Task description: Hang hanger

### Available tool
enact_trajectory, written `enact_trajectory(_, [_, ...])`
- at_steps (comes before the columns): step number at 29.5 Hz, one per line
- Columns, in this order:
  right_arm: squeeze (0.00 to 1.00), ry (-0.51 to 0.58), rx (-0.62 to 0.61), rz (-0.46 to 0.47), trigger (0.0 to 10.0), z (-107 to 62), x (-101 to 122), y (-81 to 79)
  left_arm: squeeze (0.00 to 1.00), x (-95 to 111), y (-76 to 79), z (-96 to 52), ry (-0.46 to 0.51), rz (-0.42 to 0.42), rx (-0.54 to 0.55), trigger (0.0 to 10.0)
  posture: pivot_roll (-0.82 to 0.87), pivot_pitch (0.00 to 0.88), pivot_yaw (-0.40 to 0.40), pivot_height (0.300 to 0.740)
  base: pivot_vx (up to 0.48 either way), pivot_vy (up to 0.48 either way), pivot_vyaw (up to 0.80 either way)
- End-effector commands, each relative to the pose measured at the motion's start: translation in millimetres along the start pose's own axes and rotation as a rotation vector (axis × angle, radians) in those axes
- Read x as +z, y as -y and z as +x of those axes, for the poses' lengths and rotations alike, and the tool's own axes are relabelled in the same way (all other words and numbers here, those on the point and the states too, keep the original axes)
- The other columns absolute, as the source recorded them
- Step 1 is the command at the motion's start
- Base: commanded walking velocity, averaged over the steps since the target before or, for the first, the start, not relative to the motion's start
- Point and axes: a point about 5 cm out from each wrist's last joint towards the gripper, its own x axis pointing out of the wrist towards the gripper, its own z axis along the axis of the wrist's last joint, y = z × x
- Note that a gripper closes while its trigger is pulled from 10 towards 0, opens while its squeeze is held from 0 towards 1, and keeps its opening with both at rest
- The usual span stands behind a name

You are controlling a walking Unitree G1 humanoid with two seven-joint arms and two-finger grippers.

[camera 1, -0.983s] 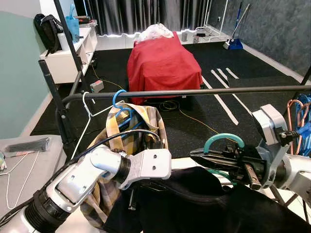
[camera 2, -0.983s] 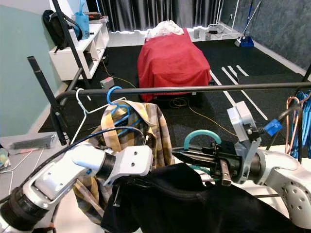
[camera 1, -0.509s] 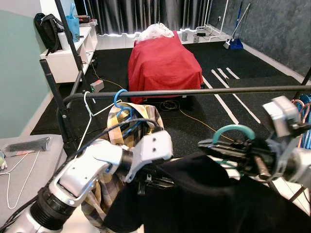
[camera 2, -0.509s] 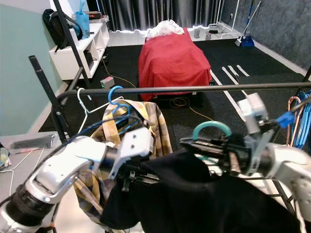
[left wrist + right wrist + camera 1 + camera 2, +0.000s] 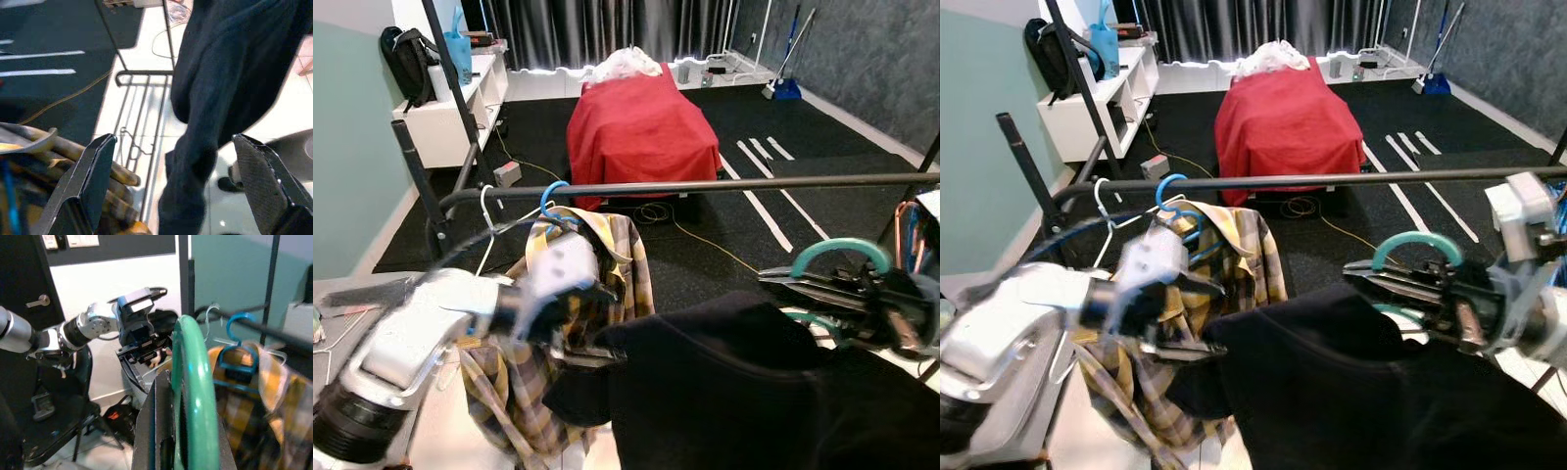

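A long black clothes rail (image 5: 705, 185) runs across the middle of the frame, and the right gripper (image 5: 783, 283) sits at the right edge just below it, its jaws clamped on a teal hanger (image 5: 839, 250) whose curved hook rises above the fingers but is not over the rail. A black garment (image 5: 754, 392) hangs from that hanger and spreads across the lower right of the frame. In the right wrist view the teal hook (image 5: 193, 382) stands close up between the black fingers (image 5: 156, 431). The left gripper (image 5: 570, 354) reaches in from the lower left, blurred, beside the near edge of the black garment; in the left wrist view its two fingers (image 5: 90, 181) stand wide apart with the dark cloth (image 5: 220, 98) hanging between them, and I cannot tell whether they touch it. At the left end of the rail hang a plaid shirt (image 5: 597, 274) on a blue hanger (image 5: 553, 201) and a bare white wire hanger (image 5: 487, 217). Beyond the rail, in the upper middle, a bed with a red cover (image 5: 641, 127) stands on dark flooring, and a white shelf unit (image 5: 450, 108) sits in the upper left.
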Motion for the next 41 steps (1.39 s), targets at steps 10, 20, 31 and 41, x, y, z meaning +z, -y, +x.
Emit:
enact_trajectory(10, [0.00, 0.070, 0.160, -0.132, 0.0, -13.3, 67, -25.9, 0.00, 5, -10.8, -36.1, 0.306, -0.115, -0.015, 10.0, -0.18, 0.000, 0.047, 0.740, 0.000, 0.000, 0.00])
enact_trajectory(20, [0.00, 0.058, 0.170, -0.201, 0.0, -11.0, 82, -32.5, 0.00, 10, 1.3, -46.4, 0.420, -0.174, -0.157, 10.0, -0.18, 0.000, 0.045, 0.740, 0.000, 0.000, 0.00])
enact_trajectory(31, [0.00, 0.047, 0.166, -0.202, 0.0, -8.4, 83, -32.7, 0.00, 9, 13.2, -46.3, 0.448, -0.222, -0.216, 10.0, -0.18, 0.000, 0.044, 0.740, 0.000, 0.000, 0.00])
enact_trajectory(41, [0.00, 0.046, 0.176, -0.216, 0.0, -5.1, 89, -32.7, 0.00, -11, 33.5, -6.0, 0.376, -0.298, -0.262, 10.0, -0.18, 0.000, 0.045, 0.740, 0.000, 0.000, 0.00])
